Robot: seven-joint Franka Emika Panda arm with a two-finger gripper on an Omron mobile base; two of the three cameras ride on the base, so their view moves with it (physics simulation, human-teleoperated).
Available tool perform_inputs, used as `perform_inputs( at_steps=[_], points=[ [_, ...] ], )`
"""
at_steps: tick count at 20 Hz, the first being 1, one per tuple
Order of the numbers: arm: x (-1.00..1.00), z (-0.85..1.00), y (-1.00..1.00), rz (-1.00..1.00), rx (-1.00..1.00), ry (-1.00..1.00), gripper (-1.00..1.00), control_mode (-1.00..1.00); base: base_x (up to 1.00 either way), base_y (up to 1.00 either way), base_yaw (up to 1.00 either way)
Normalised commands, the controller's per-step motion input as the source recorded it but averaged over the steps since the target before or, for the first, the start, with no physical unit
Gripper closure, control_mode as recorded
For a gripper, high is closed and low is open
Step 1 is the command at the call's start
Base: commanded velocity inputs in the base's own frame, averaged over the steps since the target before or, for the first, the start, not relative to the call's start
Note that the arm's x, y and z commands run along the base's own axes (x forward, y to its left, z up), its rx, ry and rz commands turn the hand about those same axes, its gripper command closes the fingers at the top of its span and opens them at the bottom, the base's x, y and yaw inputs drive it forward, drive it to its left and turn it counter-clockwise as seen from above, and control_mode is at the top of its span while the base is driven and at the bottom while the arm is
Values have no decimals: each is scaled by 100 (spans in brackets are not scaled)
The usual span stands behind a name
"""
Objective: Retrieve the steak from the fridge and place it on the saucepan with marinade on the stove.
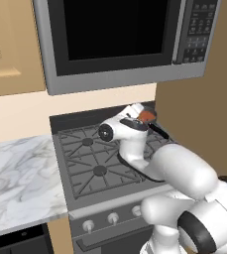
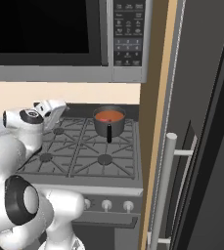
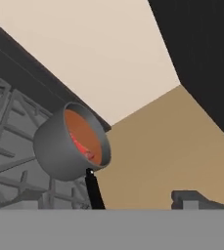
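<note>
The dark grey saucepan [image 2: 108, 125] stands on the back right burner of the stove [image 2: 84, 161], full of orange-red liquid. In the hand view the saucepan [image 3: 59, 149] looks tilted, and a redder slab, the steak [image 3: 82, 145], lies in the liquid. My gripper [image 2: 58, 105] hovers over the back of the stove, left of the pan and apart from it, open and holding nothing. One fingertip [image 3: 194, 198] shows at the bottom right of the hand view. In the left base view the hand hides most of the saucepan [image 1: 147, 116]. The grey fridge [image 2: 201, 122] stands right of the stove.
A microwave [image 1: 120, 39] hangs low above the stove. The marble counter [image 1: 16, 178] lies left of the range. A tan panel [image 2: 155, 122] separates stove and fridge, and the fridge's long bar handle [image 2: 166, 185] juts out near it. Knobs [image 2: 106, 205] line the stove's front.
</note>
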Motion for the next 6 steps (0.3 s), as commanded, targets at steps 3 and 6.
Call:
perform_inputs(
  at_steps=[3, 6],
  points=[
    [-48, 60, 25, -4, 0, 19, -100, -100, 0, 0, 0],
    [-54, 43, 31, -2, 0, 27, -100, -100, 0, 0, 0]
  ],
)
